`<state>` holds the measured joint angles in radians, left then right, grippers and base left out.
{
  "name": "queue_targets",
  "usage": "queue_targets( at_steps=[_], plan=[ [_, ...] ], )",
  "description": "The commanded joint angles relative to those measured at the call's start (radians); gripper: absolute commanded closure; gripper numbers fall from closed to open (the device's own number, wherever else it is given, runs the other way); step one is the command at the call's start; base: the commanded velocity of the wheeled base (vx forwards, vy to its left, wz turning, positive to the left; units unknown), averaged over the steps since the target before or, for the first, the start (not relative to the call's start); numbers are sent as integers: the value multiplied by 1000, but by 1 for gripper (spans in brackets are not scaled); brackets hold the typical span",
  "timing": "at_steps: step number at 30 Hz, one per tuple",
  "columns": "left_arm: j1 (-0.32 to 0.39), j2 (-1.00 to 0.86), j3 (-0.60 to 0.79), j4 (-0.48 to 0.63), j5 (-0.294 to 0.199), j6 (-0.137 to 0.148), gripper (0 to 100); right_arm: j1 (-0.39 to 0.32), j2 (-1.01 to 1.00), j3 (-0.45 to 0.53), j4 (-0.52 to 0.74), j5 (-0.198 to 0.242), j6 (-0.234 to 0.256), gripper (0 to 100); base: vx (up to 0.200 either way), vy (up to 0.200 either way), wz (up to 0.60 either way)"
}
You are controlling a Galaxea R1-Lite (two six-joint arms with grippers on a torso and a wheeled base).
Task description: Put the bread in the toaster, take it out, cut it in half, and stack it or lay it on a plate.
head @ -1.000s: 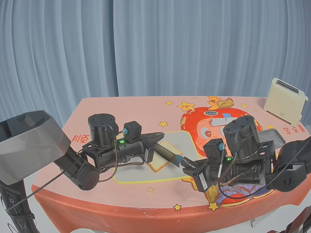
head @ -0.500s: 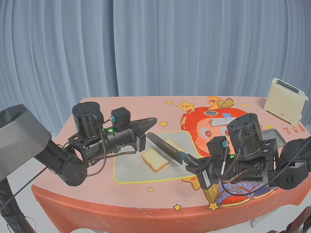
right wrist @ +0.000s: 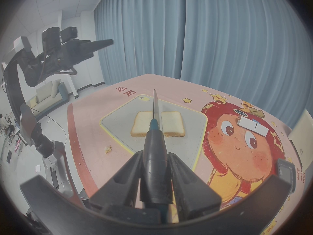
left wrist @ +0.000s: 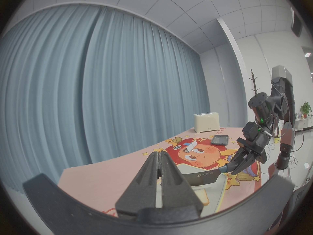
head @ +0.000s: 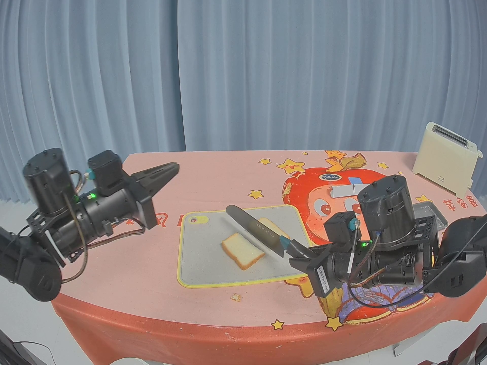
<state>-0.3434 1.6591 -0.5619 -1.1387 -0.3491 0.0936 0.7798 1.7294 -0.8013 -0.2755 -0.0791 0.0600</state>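
**Operator:** Where is the bread?

**Spotter:** Your bread (head: 242, 250) lies flat near the middle of the cutting board (head: 203, 264). The knife (head: 252, 225) runs across it with the blade pointing to 10 o'clock, and part of the bread shows on each side. I cannot tell whether the edge touches the bread, or whether the cut goes through.

**Operator:** Who has the knife?

**Spotter:** Your right gripper (head: 300, 253) is clamped on the handle. It sits at 4 o'clock from the bread, just off the board's right edge.

**Operator:** And the other arm?

**Spotter:** Your left gripper (head: 171, 168) hangs above the table (head: 218, 173) at 10 o'clock from the board, well apart from it. Its fingers are pressed together with nothing between them.

**Operator:** What else is around the board?

**Spotter:** A crumb (head: 235, 296) lies on the table at 6 o'clock, just beyond the board's near edge. The grey tray (head: 431, 211) is at 3 o'clock, partly behind your right arm. The toaster (head: 446, 159) stands upright at 2 o'clock, near the table's far right edge, with its slots facing up.
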Motion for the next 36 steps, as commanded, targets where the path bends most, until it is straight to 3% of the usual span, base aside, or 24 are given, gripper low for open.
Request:
queue_targets(
  at_steps=[1, 10, 16, 20, 22, 27, 31, 36],
  plan=[
    [67, -223, 114, 4, -1, 0, 100, 3, -25, -1, -1, 4, 0, 100, 0, 0, 0],
    [81, -401, 292, -1, 2, 0, 100, 4, -44, 2, -50, 4, 3, 100, 0, 0, 0],
    [135, -587, 386, 4, 24, 1, 100, 3, -65, 22, -125, 6, 3, 100, 0, 0, 0],
    [142, -668, 438, 5, 41, 1, 100, -2, -82, 47, -148, 6, 1, 100, 0, 0, 0],
    [141, -730, 473, 5, 78, 1, 100, -4, -103, 73, -186, 7, 3, 100, 0, 0, 0],
    [138, -849, 550, 10, 76, 5, 100, -11, -140, 123, -263, 9, 3, 100, 0, 0, 0],
    [141, -952, 557, 100, 76, 1, 100, -11, -166, 163, -326, 21, 32, 100, 0, 0, 0],
    [141, -1156, 537, 326, 76, 1, 100, -1, -172, 203, -402, 32, 52, 100, 0, 0, 0]
  ],
)
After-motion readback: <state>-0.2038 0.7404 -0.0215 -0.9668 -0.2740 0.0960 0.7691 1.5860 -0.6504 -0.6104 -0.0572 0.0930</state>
